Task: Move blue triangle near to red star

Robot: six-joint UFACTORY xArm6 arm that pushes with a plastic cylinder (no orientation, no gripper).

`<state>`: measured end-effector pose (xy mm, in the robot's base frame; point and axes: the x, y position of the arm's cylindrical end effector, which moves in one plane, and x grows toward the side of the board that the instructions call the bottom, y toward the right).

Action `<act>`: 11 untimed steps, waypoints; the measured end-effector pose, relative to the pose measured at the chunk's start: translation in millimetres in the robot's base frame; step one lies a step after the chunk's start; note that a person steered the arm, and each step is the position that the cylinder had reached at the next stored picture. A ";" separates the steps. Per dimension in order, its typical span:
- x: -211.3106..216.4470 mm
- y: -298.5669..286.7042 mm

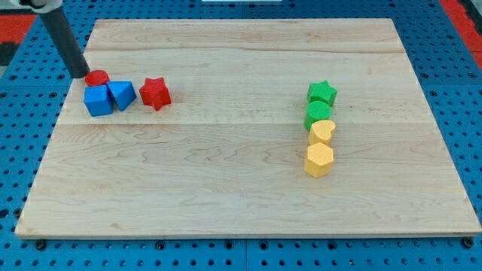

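The blue triangle (121, 94) sits on the wooden board (241, 173) at the view's upper left. The red star (155, 92) stands just to its right, a small gap between them. A blue cube (98, 100) touches the triangle's left side. A red round block (96, 77) lies just above the cube. My tip (80, 74) rests at the left of the red round block, close to it, above and left of the blue cube. The rod leans up toward the view's top left.
At the view's right stands a column of blocks: a green star (322, 92), a green block (318, 114), a yellow heart (322, 131) and a yellow hexagon (318, 159). A blue pegboard (22, 150) surrounds the board.
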<state>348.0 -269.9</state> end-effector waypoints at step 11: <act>-4.5 123.8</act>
<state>343.5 -146.1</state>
